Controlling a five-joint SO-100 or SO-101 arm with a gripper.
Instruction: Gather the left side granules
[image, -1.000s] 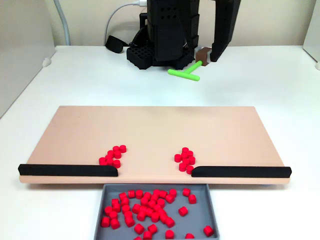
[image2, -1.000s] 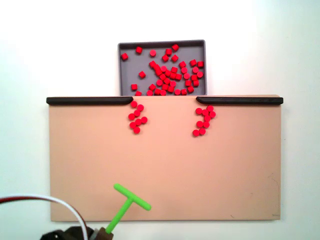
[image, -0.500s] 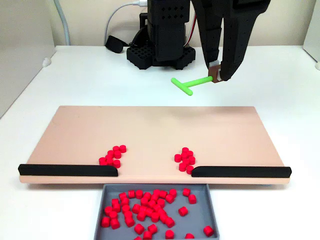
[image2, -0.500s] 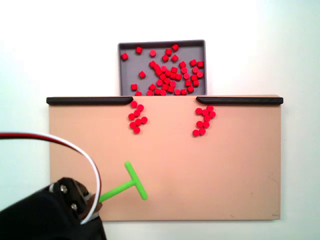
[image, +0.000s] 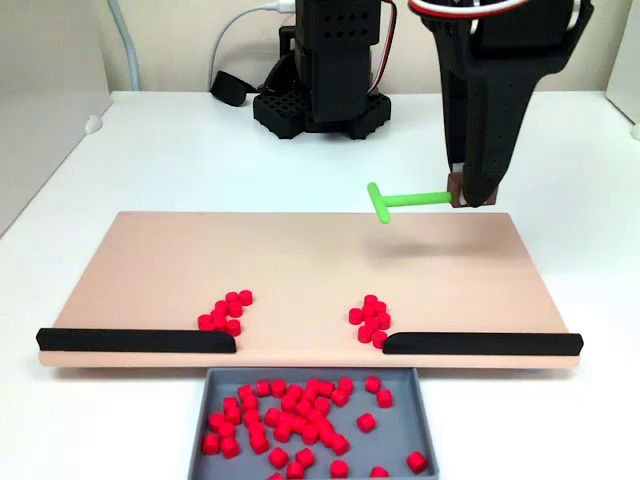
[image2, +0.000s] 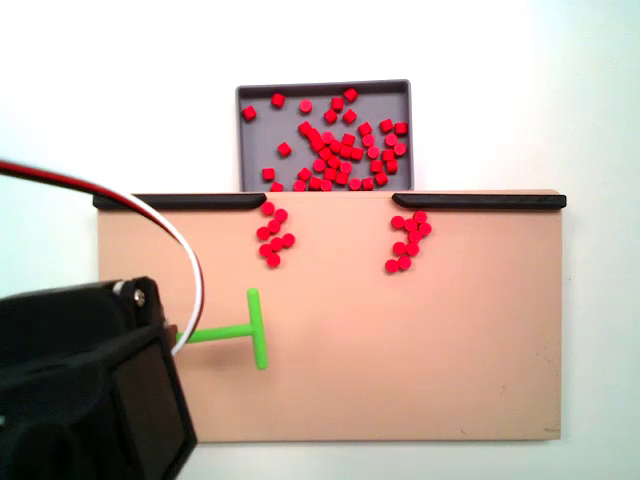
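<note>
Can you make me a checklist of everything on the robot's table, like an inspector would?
Surface: white table with a tan board lying on it; two black strips along the board's near edge in the front fixed view, with a gap between them.
Job's things: two small piles of red granules on the board by the gap; green T-shaped pusher above the board's far part.
Clutter: grey tray past the gap, holding many more red granules.
Hand: the hand holds the pusher's stem; its fingers are hard to make out.
Cables: red and white wires on the arm; white cable behind the base.
Surroundings: pale wall behind the table.
</note>
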